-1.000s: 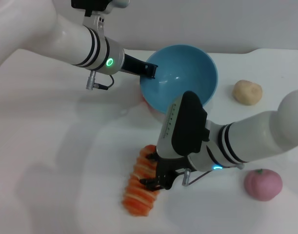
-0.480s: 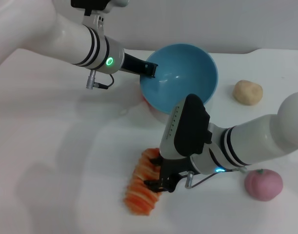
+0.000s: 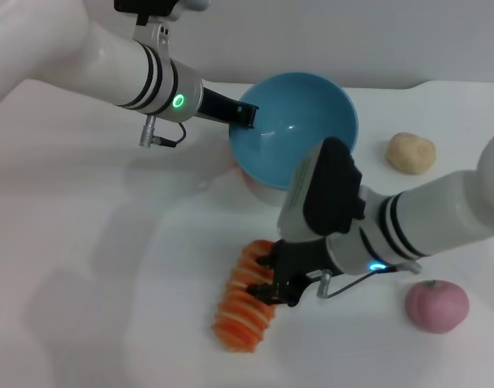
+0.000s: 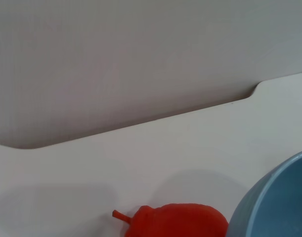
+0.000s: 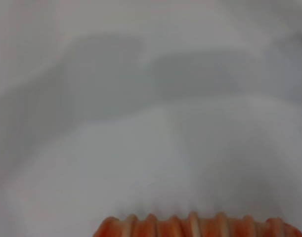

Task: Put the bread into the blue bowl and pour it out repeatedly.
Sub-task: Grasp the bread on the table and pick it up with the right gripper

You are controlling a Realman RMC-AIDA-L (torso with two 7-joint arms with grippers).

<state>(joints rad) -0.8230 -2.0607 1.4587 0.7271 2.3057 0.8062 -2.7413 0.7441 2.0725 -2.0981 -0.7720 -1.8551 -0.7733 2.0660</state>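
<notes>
I see my right gripper [image 3: 272, 279] angled down, fingers closing around the long ridged orange-and-cream bread [image 3: 245, 303] on the white table [image 3: 85, 267]; left gripper [image 3: 248, 115] clamps the tilted light-blue plastic bowl's [image 3: 299, 121] rim

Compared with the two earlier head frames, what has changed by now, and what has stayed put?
The right gripper has shifted toward the robot's right at the bread, fingers straddling its upper end. The bread has slid slightly the same way. The left gripper stays clamped on the rim of the tilted blue bowl. The beige lump and pink ball have not moved.
</notes>
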